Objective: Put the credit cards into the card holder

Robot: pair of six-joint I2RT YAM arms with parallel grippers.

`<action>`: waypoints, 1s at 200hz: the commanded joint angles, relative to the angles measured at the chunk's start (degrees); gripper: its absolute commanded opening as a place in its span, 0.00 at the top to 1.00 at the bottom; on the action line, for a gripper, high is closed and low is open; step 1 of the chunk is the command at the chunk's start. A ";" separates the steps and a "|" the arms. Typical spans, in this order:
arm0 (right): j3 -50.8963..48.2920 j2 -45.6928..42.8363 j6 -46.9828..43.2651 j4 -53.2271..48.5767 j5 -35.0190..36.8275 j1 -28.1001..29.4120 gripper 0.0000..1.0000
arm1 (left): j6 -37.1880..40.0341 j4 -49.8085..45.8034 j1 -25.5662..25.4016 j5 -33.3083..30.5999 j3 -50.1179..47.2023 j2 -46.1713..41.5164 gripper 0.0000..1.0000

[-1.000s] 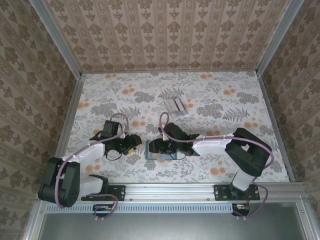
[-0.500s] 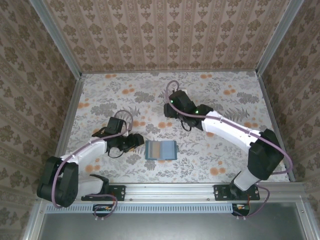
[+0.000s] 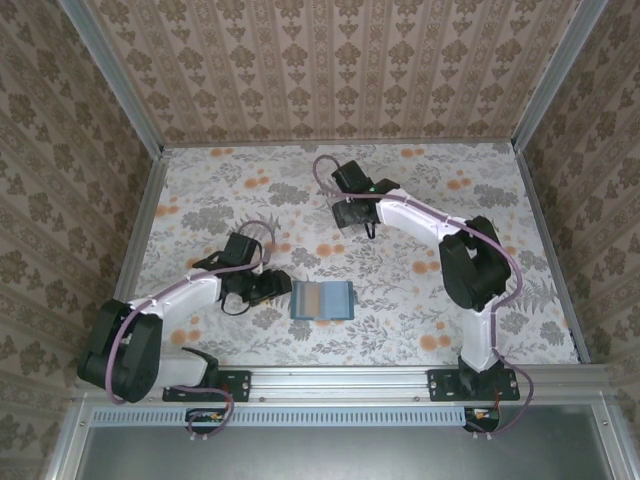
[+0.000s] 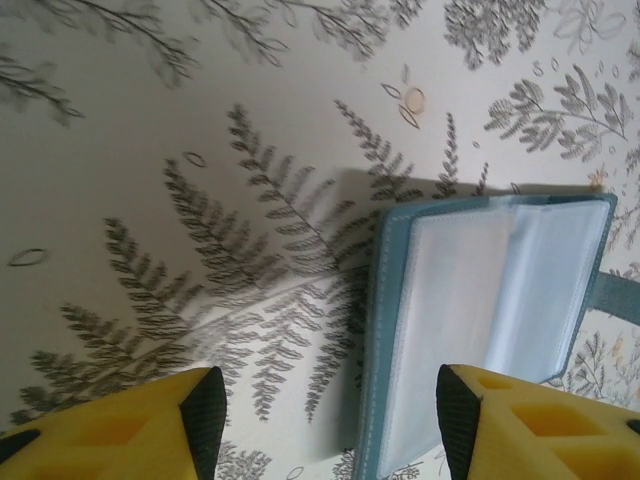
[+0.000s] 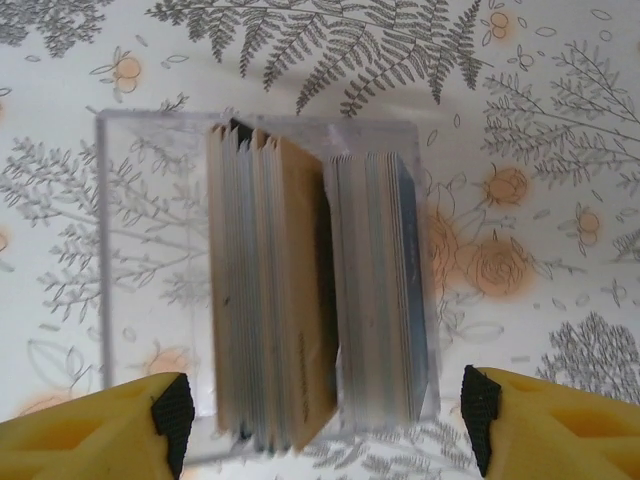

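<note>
Now: right claw (image 5: 325,415) released and empty, fingers spread at 9 and 3. Cards (image 5: 290,300) stand on edge in a clear box (image 5: 150,250), far centre of bench (image 3: 200,190), just toward 12 from the fingertips. Card edges run 12–6, across the closing line. Right arm is nearer. Holder (image 3: 322,299) lies open, near centre, at 3 o'clock of left claw (image 3: 272,287), likewise released and empty.

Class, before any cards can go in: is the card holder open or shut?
Open. The card holder lies spread flat, with its pale inner pockets facing up and the teal edge around them.
</note>
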 commanded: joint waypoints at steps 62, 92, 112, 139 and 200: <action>7.29 6.82 -4.15 -5.23 3.04 -0.60 0.25 | -1.33 1.05 -3.23 -1.64 1.14 1.83 0.39; 8.17 7.10 -4.62 -5.65 7.27 -0.23 0.25 | -1.20 1.48 -3.58 -1.62 1.68 2.89 0.39; 8.54 7.41 -4.43 -5.42 14.37 0.51 0.26 | -1.64 2.44 -3.89 -1.67 1.67 3.63 0.39; 8.54 6.77 -6.48 -4.26 19.65 2.15 0.27 | -1.39 2.06 -4.19 -1.29 2.61 5.12 0.39; 9.89 7.41 -9.68 -4.35 25.73 3.55 0.30 | -1.71 3.72 -5.51 -0.93 2.72 7.56 0.39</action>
